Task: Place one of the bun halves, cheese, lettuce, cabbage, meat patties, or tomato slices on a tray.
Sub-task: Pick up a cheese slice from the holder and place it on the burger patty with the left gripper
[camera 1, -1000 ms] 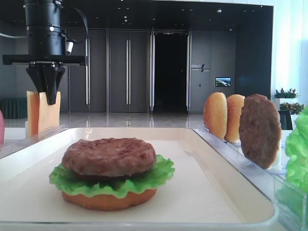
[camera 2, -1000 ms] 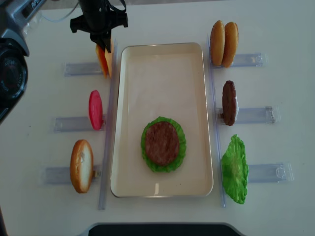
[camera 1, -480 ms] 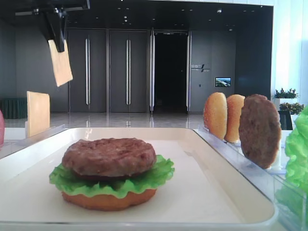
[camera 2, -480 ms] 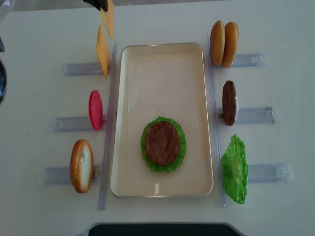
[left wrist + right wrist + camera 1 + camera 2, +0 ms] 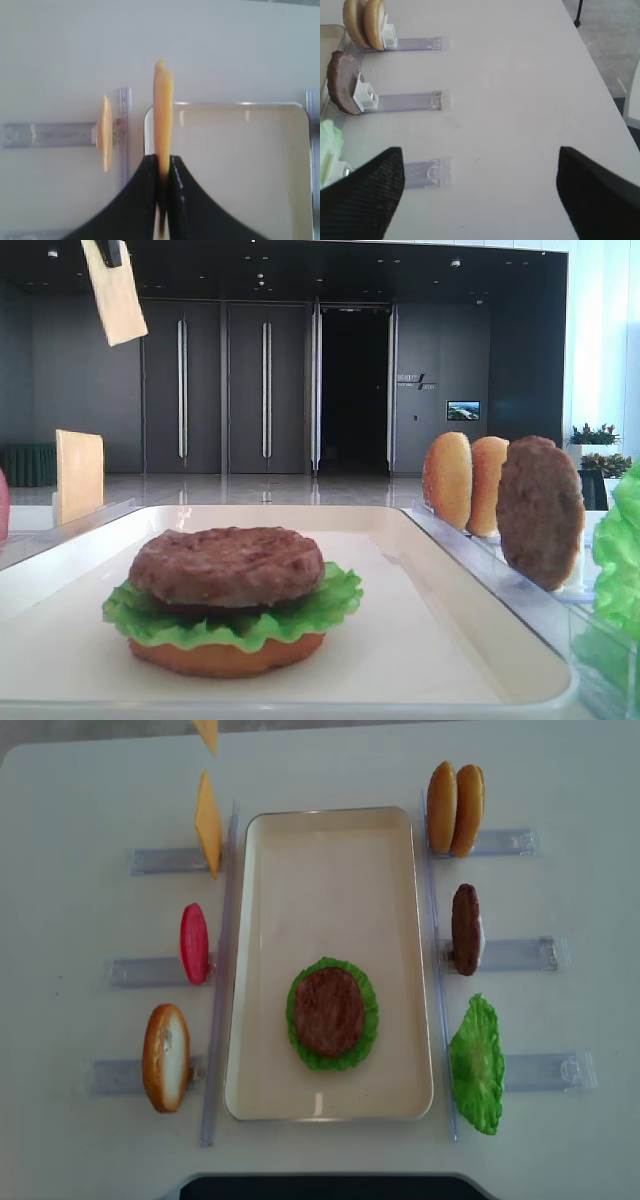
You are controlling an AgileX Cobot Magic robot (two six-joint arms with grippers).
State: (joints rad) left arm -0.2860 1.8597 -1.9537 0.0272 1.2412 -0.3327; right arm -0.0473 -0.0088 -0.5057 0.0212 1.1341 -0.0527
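Lifted higher than before, left gripper [image 5: 161, 172] pinches thin flat cheese [image 5: 163, 120] edge-on, far-left above smooth cream tray [image 5: 260, 150]; gripper mostly cropped in exterior views. Right gripper [image 5: 480, 192] wide, holding nothing. Grainy patty [image 5: 328, 1011] on frilly lettuce [image 5: 368, 1020].

Two bun halves [image 5: 366, 22] at the tray's far right, meat patty [image 5: 342, 82] nearer, lettuce [image 5: 330, 150] nearest. Right gripper [image 5: 480, 192] fingers wide apart, holding nothing.
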